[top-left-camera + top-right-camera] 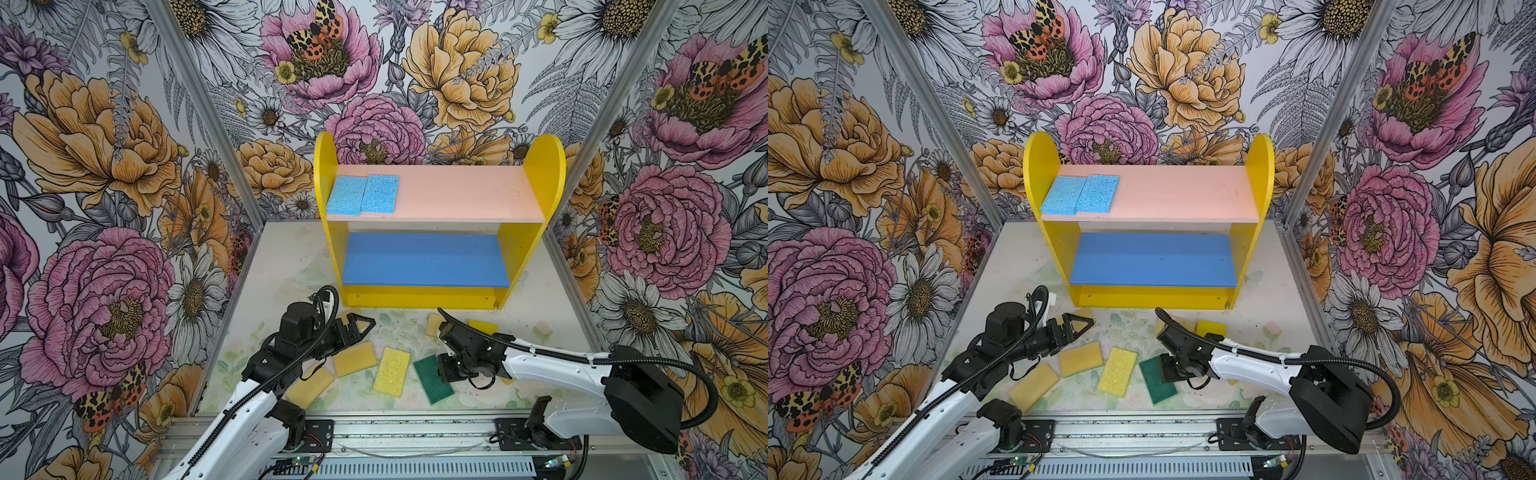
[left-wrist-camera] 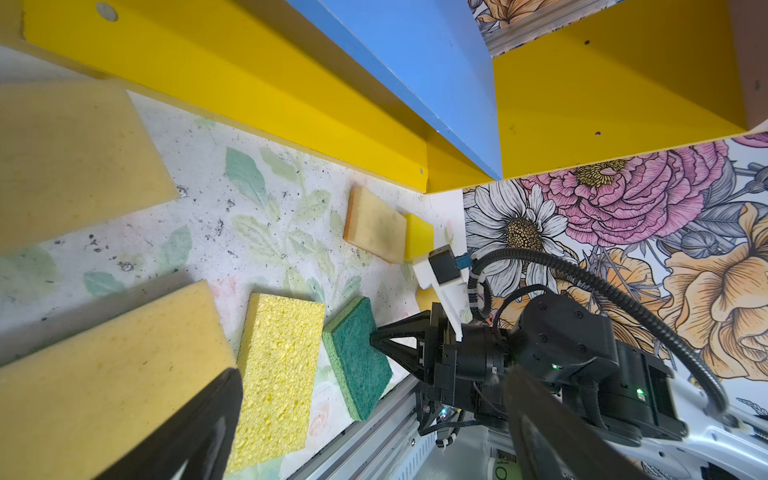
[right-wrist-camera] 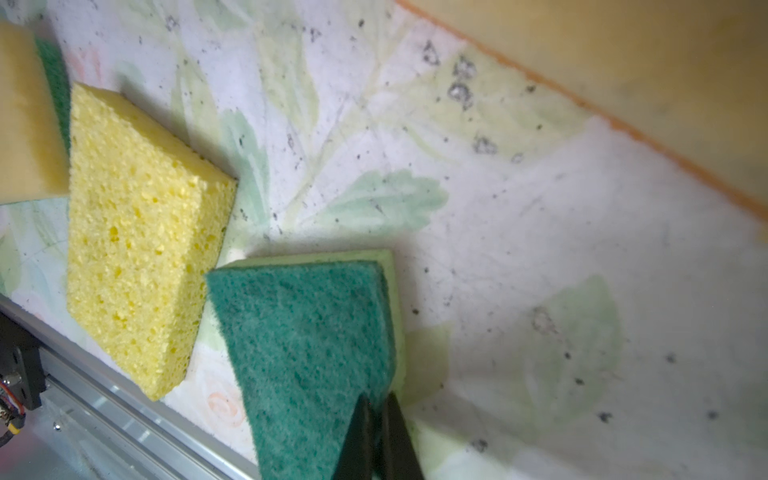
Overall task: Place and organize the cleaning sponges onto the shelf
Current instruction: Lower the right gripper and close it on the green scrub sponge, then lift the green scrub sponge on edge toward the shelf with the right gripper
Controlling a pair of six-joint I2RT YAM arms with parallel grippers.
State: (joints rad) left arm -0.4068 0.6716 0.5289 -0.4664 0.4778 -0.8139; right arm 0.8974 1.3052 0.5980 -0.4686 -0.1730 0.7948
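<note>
right claw (image 3: 376,401): pinched shut on dark green sponge (image 3: 307,353) edge | left claw (image 1: 361,324): spread wide, empty | shelf (image 1: 544,166), pink board (image 1: 457,193): two light blue sponges (image 1: 345,195)

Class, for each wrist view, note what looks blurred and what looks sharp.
Right wrist view: the orange-edged tan sponge is blurred, the green sponge crisp; left wrist view: the nearest tan sponge is soft, the porous yellow sponge sharp.
</note>
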